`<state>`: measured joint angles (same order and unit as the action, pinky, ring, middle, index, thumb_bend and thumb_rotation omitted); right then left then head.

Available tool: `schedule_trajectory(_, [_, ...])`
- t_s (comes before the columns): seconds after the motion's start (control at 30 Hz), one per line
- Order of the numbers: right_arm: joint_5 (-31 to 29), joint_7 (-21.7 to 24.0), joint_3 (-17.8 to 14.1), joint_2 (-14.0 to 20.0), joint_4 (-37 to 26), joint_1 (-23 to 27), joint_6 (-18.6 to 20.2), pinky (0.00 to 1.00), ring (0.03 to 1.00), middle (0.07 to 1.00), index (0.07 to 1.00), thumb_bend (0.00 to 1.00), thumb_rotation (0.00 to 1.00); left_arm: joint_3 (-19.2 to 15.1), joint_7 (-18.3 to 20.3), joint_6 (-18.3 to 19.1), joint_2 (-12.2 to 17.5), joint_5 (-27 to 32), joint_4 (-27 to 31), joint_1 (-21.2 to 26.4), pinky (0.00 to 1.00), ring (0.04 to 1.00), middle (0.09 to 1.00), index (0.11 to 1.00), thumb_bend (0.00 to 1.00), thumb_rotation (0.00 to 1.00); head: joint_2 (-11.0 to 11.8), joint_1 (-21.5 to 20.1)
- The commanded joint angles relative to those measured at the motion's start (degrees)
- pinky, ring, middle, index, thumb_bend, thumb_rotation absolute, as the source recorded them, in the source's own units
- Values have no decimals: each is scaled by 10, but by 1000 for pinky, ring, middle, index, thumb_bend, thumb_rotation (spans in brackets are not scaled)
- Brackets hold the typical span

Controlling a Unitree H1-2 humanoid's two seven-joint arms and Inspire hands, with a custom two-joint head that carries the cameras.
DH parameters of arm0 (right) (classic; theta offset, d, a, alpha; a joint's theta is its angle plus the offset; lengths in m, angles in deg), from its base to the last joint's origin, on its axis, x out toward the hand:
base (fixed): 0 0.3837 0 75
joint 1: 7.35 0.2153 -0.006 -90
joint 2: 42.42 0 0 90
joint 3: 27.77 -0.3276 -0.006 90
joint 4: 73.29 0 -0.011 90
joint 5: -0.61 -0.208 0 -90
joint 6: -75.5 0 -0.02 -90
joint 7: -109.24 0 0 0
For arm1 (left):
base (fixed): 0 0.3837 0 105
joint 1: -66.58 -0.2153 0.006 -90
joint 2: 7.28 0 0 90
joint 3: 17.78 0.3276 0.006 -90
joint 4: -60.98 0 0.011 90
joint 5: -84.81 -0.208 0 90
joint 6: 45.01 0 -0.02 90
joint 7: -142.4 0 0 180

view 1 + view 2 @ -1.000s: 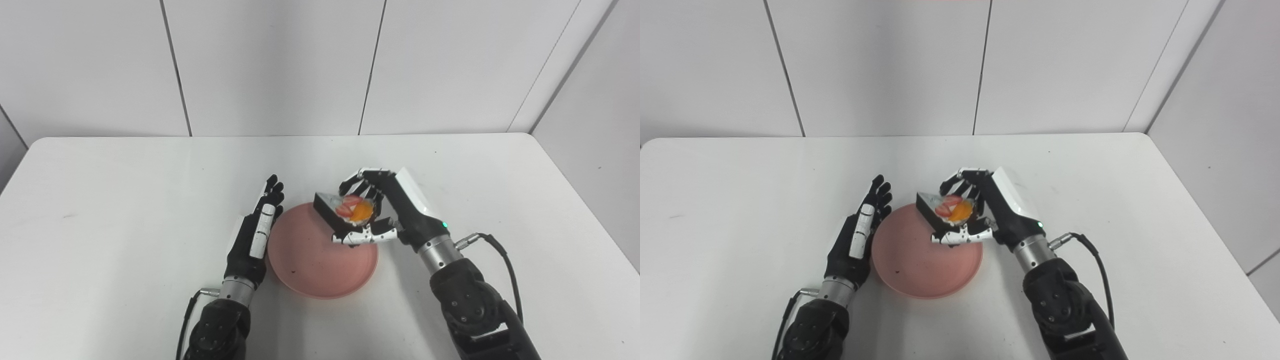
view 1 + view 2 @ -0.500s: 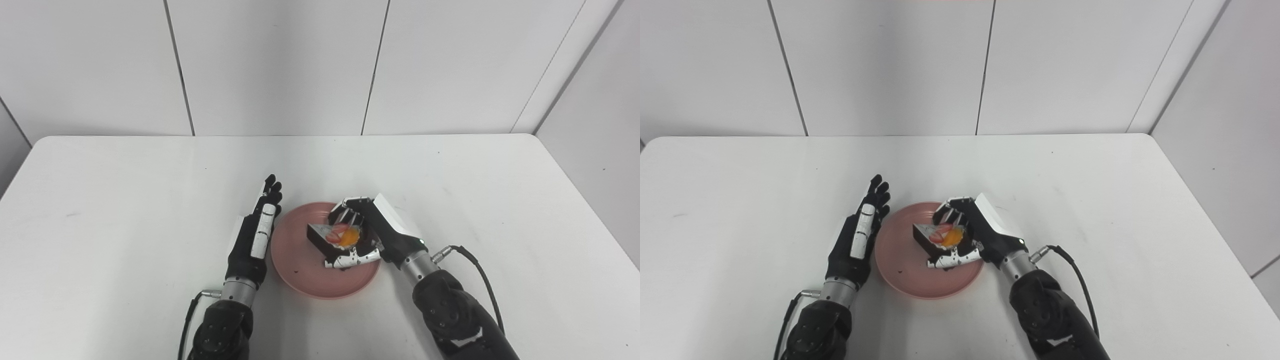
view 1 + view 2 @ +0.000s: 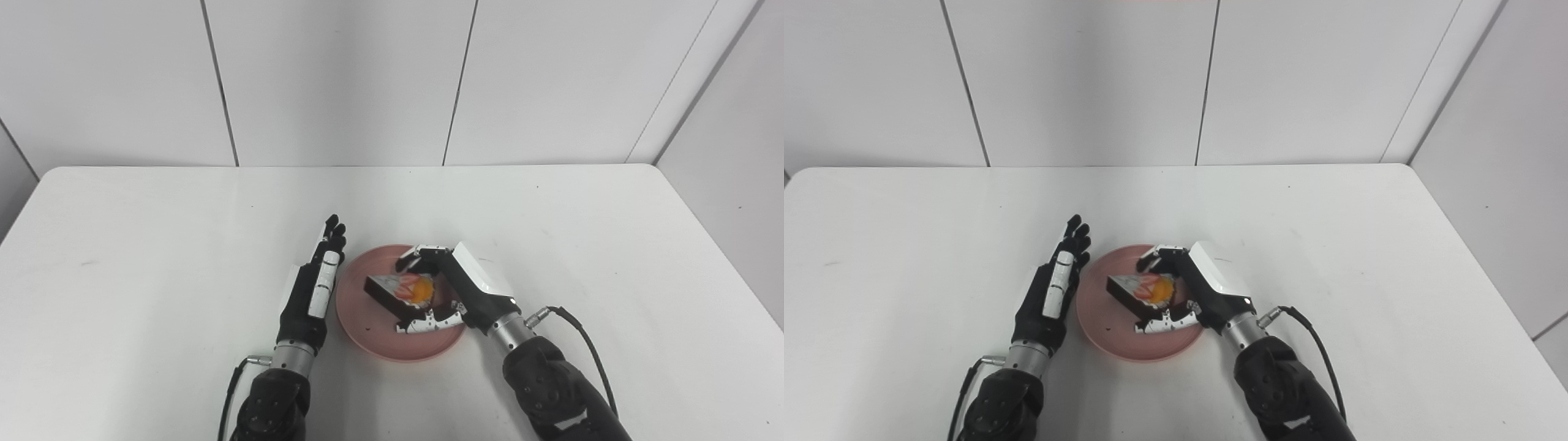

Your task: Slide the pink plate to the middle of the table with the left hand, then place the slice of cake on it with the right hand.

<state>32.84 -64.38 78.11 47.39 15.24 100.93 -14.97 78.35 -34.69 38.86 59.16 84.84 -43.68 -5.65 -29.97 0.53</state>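
The plate (image 3: 367,331) sits near the middle of the tabletop (image 3: 153,233), a little toward the front edge, and the cake (image 3: 398,293) is down inside it, at about the plate's centre. The right robot hand (image 3: 450,294) is opening around the cake, fingers behind it at 12 o'clock and thumb in front at 6 o'clock; whether the slice's base fully rests on the plate I cannot tell. The slice's long axis runs from its point at about 10 o'clock back to its wide end at 4 o'clock, where the palm sits, so the hand lies to the cake's right and, by my reckoning, should release by spreading and backing off toward 4 o'clock. The left robot hand (image 3: 312,288) stands edge-on just beside the plate's rim at 9 o'clock, fingers straight, holding nothing; whether it touches the rim is unclear.
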Motion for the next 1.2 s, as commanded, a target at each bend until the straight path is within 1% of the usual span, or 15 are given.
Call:
schedule_trajectory(0.0, [-17,12,-5,13,-34,7,-25,830,923,921,885,622,441,3,1,-9,2,-4,1,-8,1000,1000,1000,1000,604,1000,-4,-1])
schedule_trajectory(0.07, [-31,19,-7,18,-43,2,-31,865,974,985,914,645,477,2,3,-10,3,-2,1,-9,1000,1000,1000,1000,604,1000,-4,-2])
schedule_trajectory(0.13, [-46,22,-13,20,-55,-4,-37,872,993,997,933,654,464,2,3,-10,4,0,3,-10,1000,1000,1000,1000,602,1000,-4,-3])
schedule_trajectory(0.2, [-53,20,-17,21,-67,-10,-41,871,998,999,949,658,465,1,5,-10,5,1,4,-11,1000,1000,1000,1000,606,1000,-5,-5])
schedule_trajectory(0.3, [-60,21,-26,21,-88,-22,-34,884,1000,1000,995,679,513,-2,10,-10,8,9,8,-13,1000,1000,1000,1000,604,1000,-6,-8])
schedule_trajectory(0.4, [-73,15,-38,19,-93,-33,-36,899,1000,1000,1000,701,557,-4,12,-10,11,10,11,-15,1000,1000,1000,1000,618,1000,-7,-10])
schedule_trajectory(0.47, [-78,4,-48,17,-92,-41,-46,891,1000,1000,1000,697,564,-7,11,-3,12,11,16,-17,1000,1000,1000,1000,637,1000,-7,-12])
schedule_trajectory(0.57, [-79,-10,-61,10,-91,-50,-54,898,1000,1000,1000,679,562,-10,11,-1,16,9,21,-20,1000,1000,1000,1000,624,1000,-7,-19])
schedule_trajectory(0.7, [-97,-48,-88,-13,-83,-61,-70,953,1000,1000,1000,651,597,-11,14,0,25,11,30,-25,1000,1000,1000,1000,608,1000,-7,-26])
schedule_trajectory(0.73, [-108,-52,-96,-20,-82,-64,-67,981,1000,1000,1000,642,630,-11,15,3,27,11,32,-26,1000,1000,1000,1000,602,1000,-7,-28])
schedule_trajectory(0.8, [-119,-60,-108,-31,-80,-67,-64,994,1000,1000,1000,617,738,-11,16,9,32,11,37,-29,1000,1000,1000,1000,603,1000,-7,-31])
schedule_trajectory(0.87, [-123,-68,-116,-40,-78,-69,-62,993,1000,1000,1000,607,753,-12,15,12,35,8,41,-31,1000,1000,1000,1000,602,1000,-8,-33])
schedule_trajectory(0.97, [-136,-86,-133,-66,-69,-73,-42,999,1000,1000,1000,593,789,-11,13,5,40,5,42,-34,1000,1000,1000,1000,601,1000,-10,-43])
schedule_trajectory(1.1, [-213,-69,-153,-100,-66,-78,2,1000,1000,1000,1000,552,863,-11,12,0,45,4,41,-36,1000,1000,1000,1000,599,1000,-9,-47])
schedule_trajectory(1.17, [-262,-64,-164,-117,-62,-80,12,1000,1000,1000,1000,546,845,-10,18,-7,49,7,39,-37,1000,1000,1000,1000,608,1000,-10,-47])
